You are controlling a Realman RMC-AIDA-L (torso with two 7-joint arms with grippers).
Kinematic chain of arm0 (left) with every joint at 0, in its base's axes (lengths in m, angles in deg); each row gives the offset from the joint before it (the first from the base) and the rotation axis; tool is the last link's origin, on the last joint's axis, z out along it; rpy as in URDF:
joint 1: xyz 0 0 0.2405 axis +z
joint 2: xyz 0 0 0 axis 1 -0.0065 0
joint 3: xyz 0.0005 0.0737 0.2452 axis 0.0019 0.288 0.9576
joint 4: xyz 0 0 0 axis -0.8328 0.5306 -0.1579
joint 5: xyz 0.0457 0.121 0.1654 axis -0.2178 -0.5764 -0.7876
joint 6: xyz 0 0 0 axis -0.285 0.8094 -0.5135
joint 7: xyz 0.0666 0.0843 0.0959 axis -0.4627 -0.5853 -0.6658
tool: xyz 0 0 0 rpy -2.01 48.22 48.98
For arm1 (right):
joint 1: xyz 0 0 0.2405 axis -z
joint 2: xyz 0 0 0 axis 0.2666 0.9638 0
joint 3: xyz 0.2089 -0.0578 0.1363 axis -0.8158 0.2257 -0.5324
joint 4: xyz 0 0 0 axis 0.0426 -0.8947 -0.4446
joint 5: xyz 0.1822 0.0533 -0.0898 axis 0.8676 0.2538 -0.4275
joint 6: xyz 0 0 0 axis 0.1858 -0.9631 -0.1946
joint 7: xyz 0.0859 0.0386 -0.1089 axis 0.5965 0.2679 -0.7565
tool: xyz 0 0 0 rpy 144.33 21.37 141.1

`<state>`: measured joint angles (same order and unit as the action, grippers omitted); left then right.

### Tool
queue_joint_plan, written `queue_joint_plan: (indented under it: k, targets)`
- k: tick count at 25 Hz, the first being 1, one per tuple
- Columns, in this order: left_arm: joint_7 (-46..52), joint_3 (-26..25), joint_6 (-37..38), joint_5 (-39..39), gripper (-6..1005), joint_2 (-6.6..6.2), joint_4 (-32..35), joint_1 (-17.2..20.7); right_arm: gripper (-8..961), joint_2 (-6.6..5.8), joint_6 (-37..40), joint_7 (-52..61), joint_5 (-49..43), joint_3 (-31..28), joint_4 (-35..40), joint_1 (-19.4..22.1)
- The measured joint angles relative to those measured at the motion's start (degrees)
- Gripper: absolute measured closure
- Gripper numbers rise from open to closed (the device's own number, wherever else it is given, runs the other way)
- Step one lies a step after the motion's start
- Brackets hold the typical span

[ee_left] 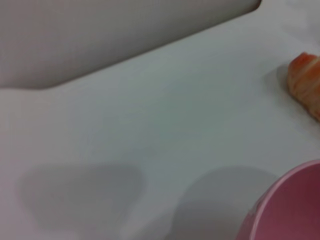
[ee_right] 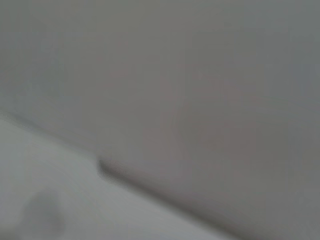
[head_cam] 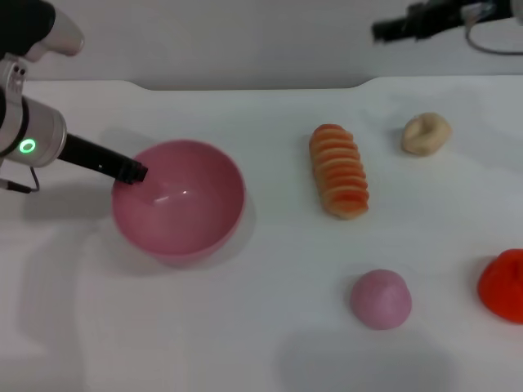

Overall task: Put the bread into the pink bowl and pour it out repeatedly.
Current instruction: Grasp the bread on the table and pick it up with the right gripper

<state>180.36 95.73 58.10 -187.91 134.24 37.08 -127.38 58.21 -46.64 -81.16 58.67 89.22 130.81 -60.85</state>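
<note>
Left claw: at the left rim of the pink bowl, dark fingertips against the rim edge; appears clenched on the rim, though the far finger is hidden by the bowl wall.
Left arm: enters from the left edge, green indicator ring lit on the wrist housing.
Right claw: raised at the far right, above the back edge of the tabletop; whether it is released or clenched cannot be told.
Pink bowl: stands on the tabletop at left of centre, opening tipped slightly toward the viewer, interior holds nothing visible. Its rim also shows in a corner of the left wrist view.
Bread: lies on the tabletop right of the bowl and apart from it, ridged crust upward, long axis running away from the robot. One end shows in the left wrist view.
Beige knotted lump: on the tabletop, beyond and right of the bread.
Pink dome: on the tabletop, nearer the robot than the bread.
Red item: at the right edge, partly cut off.
Right wrist view: the tabletop's back edge, blurred, with the grey wall above.
</note>
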Motion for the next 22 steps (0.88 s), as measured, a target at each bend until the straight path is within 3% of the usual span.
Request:
queue_joint_plan:
  k: [4,8,12,18,22]
  targets:
    - [-0.43,0.15,0.0,-0.06,956,0.0,0.35,-0.28,261,-0.8,-7.23,3.86,-2.55,-0.39,-6.73,-4.31]
    - [-2.04,1.18,0.02,-0.22,956,0.0,0.47,-1.06,261,-1.35,-11.1,6.59,1.95,-3.66,-12.93,-5.84]
    - [-3.9,1.65,-2.08,-0.1,956,0.04,0.47,-0.85,261,-2.01,-11.98,9.69,3.82,-5.98,-15.19,-4.37]
    - [-3.99,1.98,-4.09,0.4,956,0.18,0.14,-0.26,262,-2.13,-8.54,10.37,-3.15,-6.54,-13.93,-0.36]
    - [-3.44,1.66,-4.2,2.46,956,0.23,0.44,-0.25,262,-1.38,-6.13,9.36,-6.99,-6.19,-13.28,0.93]
